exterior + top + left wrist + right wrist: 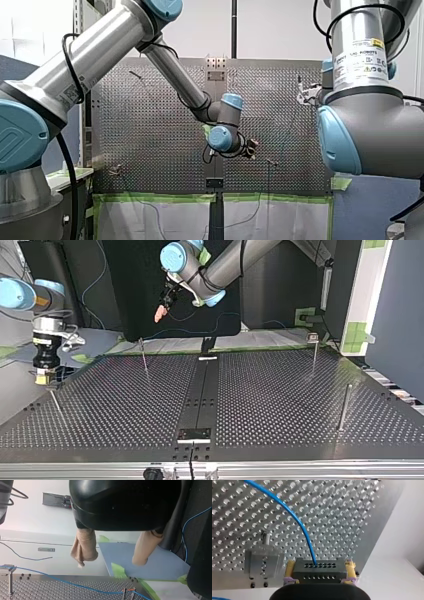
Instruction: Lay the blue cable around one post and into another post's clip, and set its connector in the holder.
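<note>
My right gripper [319, 573] is shut on the dark grey connector [319, 567], its yellow pads [290, 568] pressing on both ends. The blue cable [294, 517] rises out of the connector and arcs away over the perforated plate. A small metal holder [263, 563] stands on the plate right beside the connector. In the top view my right gripper [44, 377] hangs low at the plate's left edge. My left gripper [110, 561] is open, its beige pads empty, high above the table. Below it the blue cable [75, 586] runs from a clip post [8, 571] to a second post [124, 592].
Thin upright posts stand on the plate in the top view: one [144, 356] at the far left, one [314, 352] at the far right, one [344, 407] at the near right. Green tape [165, 198] lines the table edge. My left gripper [161, 310] hovers over the back edge.
</note>
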